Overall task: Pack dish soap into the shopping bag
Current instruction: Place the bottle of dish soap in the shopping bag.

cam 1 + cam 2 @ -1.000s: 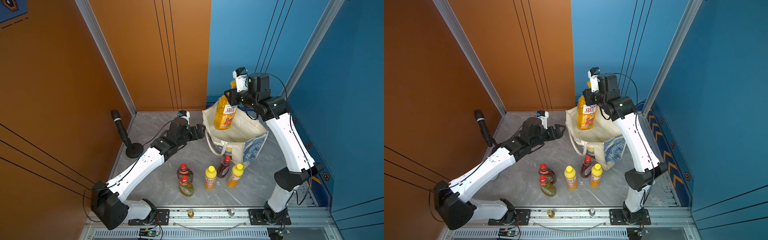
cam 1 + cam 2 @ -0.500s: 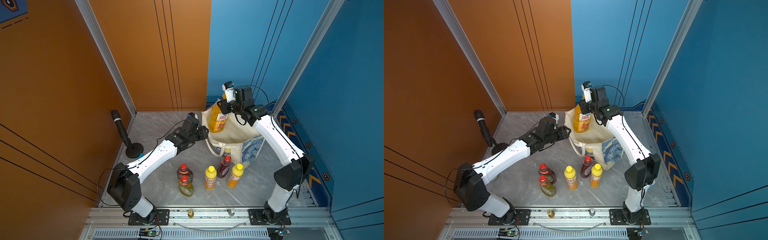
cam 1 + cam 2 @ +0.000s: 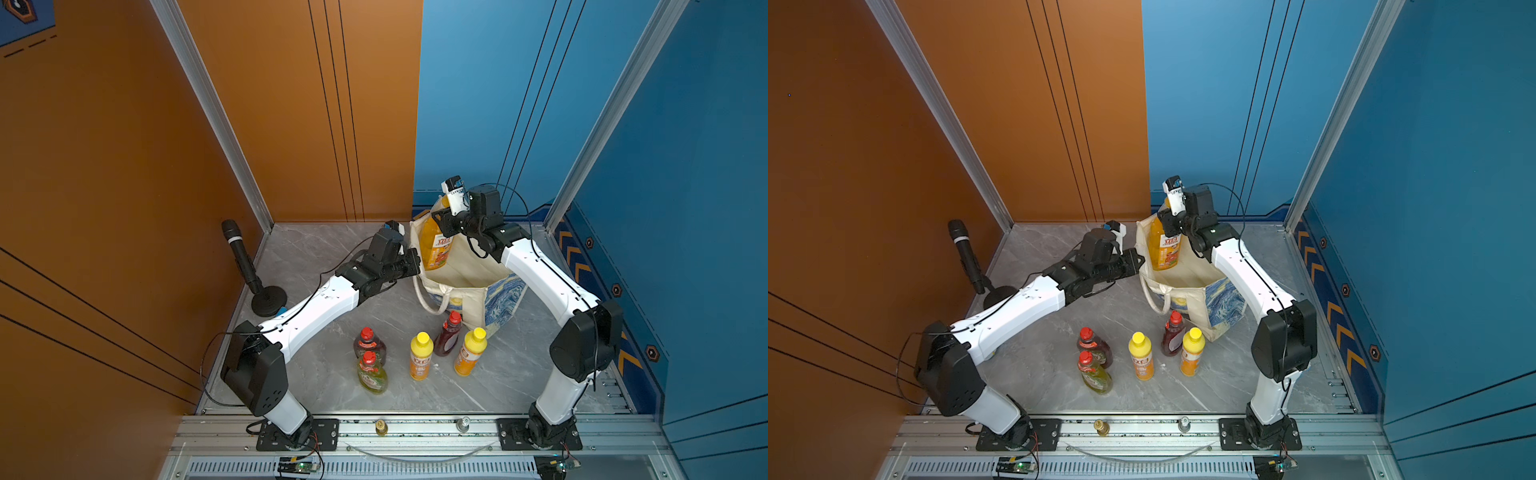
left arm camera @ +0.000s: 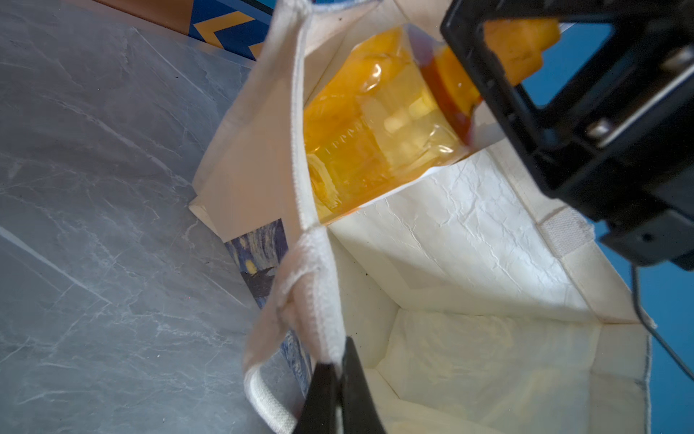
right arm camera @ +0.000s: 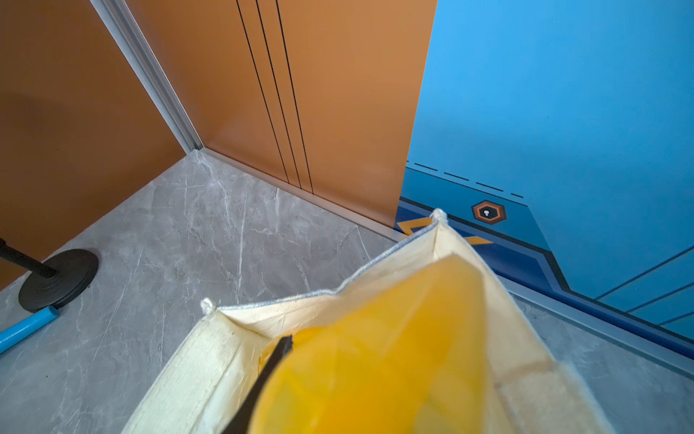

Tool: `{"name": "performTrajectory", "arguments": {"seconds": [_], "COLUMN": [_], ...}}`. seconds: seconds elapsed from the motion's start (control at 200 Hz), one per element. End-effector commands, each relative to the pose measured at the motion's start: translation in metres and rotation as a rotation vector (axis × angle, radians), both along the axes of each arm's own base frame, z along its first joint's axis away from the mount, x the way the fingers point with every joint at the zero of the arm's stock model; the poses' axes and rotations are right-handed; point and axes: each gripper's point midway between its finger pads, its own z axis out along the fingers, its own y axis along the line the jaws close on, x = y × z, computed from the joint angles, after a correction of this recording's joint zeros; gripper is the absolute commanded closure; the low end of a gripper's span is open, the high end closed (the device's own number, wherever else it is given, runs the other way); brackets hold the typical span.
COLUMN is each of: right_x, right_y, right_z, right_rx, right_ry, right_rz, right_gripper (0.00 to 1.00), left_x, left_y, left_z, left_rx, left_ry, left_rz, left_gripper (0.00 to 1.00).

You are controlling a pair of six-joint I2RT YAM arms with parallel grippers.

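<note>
My left claw [image 4: 338,390] is pressed together on the rim of the bag [image 3: 498,297], pinching the cream fabric just below where a handle [image 4: 300,278] is stitched on, at the side of the mouth nearest the left arm. My right claw [image 3: 444,216] is clamped around the neck of the big bottle [image 3: 435,245], under its pump top. The bottle hangs tilted, its lower half inside the open bag near the far wall. I can't quite tell whether its base touches the bag's floor. The bag stands upright on the bench [image 3: 316,257], back right. Five more bottles stand outside in front of it. A dark red bottle [image 3: 449,334] is just beside the bag's front corner, flanked by two yellow-capped bottles [image 3: 421,359] [image 3: 468,353]. Further left is a second dark red bottle [image 3: 370,345] with the green bottle [image 3: 372,376] just in front. The mic [image 3: 243,257] stands far left, well apart.
</note>
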Motion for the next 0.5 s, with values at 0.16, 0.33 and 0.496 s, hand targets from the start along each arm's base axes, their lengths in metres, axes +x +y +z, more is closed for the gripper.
{"name": "performTrajectory", "arguments": {"seconds": [0.16, 0.33, 0.496], "right_x": [-0.011, -0.008, -0.011], "right_y": [0.004, 0.008, 0.017], "right_z": [0.088, 0.078, 0.074], "right_rx": [0.126, 0.099, 0.038], "right_ry": [-0.323, -0.344, -0.399], "right_rz": [0.063, 0.058, 0.026], "right_gripper": [1.00, 1.00, 1.00], "left_x": [-0.009, -0.008, -0.009], "left_y": [-0.011, -0.010, -0.011], "left_z": [0.038, 0.035, 0.034], "left_rx": [-0.058, -0.070, -0.087], "left_ry": [-0.041, -0.022, -0.008], "left_rz": [-0.072, -0.073, -0.084], "left_gripper": [1.00, 1.00, 1.00]}}
